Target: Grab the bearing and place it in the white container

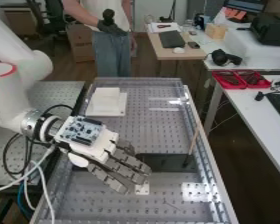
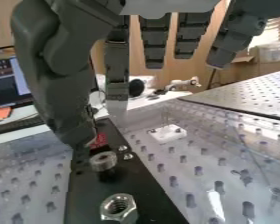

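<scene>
Above the bench [image 1: 147, 212] in the high view, can see the hand [image 1: 126, 164], released, with fingers outstretched. On the black plate [image 2: 147, 187] in the wrist view, can make out the bearing [image 2: 105, 167], a short silvery ring, near a hex nut [image 2: 117, 217].

The container [image 1: 106, 104] is white — the bearing [image 2: 103, 165] silvery, the plate [image 2: 85, 197] black.

From my seat I see a steel hex nut [image 2: 119, 209] on a black plate [image 2: 140, 187]; a small white block [image 2: 167, 133] near that plate; red trays [image 1: 240, 78] on a white desk [image 1: 267, 122]; a cardboard box [image 1: 80, 45] farther back.
</scene>
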Tool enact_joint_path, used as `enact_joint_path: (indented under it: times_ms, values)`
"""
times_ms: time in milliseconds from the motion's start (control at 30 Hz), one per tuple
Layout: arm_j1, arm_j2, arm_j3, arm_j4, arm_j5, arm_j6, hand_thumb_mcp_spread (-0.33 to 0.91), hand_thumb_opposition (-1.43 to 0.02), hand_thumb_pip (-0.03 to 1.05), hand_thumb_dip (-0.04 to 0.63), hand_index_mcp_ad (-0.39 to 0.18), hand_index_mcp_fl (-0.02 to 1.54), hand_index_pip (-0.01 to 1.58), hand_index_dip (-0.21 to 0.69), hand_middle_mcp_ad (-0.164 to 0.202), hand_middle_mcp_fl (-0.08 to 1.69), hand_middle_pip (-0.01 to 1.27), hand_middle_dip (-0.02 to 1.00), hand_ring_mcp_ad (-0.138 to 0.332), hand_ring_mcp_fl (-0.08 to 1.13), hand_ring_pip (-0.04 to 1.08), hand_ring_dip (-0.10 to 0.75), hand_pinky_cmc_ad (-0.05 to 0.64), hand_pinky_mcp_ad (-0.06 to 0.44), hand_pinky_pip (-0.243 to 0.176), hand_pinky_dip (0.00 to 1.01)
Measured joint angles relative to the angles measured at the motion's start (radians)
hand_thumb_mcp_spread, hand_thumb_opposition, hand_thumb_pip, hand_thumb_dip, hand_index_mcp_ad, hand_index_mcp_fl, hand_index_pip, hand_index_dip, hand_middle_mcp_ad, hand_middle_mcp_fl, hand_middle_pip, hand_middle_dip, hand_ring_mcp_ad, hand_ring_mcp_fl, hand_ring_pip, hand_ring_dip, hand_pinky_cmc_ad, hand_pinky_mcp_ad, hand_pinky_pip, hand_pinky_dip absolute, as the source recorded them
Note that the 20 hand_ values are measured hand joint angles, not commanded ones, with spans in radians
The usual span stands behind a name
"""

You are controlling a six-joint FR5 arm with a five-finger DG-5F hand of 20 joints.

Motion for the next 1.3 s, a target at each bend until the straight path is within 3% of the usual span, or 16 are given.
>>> enact_joint_path:
  times_ms: [467,833,1167,1300]
  values:
    - [-0.022,-0.048,0.003,0.076,-0.076,-0.043,0.46,-0.82,0.52,0.284,-0.089,0.07,1.35,0.283,0.075,0.04,0.15,0.19,0.117,-0.03,0.1,0.059,0.333,0.215,-0.061,0.15]
    - [-0.047,-0.062,0.024,0.05,-0.138,-0.083,0.48,-0.82,0.52,0.286,-0.089,0.02,1.47,0.377,0.077,0.05,0.15,0.21,0.113,-0.03,0.1,0.059,0.318,0.215,-0.058,0.16]
    - [-0.063,-0.079,0.033,0.059,-0.179,-0.091,0.5,-0.81,0.51,0.283,-0.089,0.0,1.49,0.379,0.077,0.05,0.14,0.21,0.119,-0.03,0.1,0.059,0.312,0.213,-0.061,0.16]
    - [-0.066,-0.087,0.043,0.052,-0.193,-0.092,0.49,-0.81,0.5,0.283,-0.089,0.0,1.49,0.379,0.075,0.04,0.14,0.21,0.108,-0.03,0.1,0.059,0.316,0.213,-0.042,0.16]
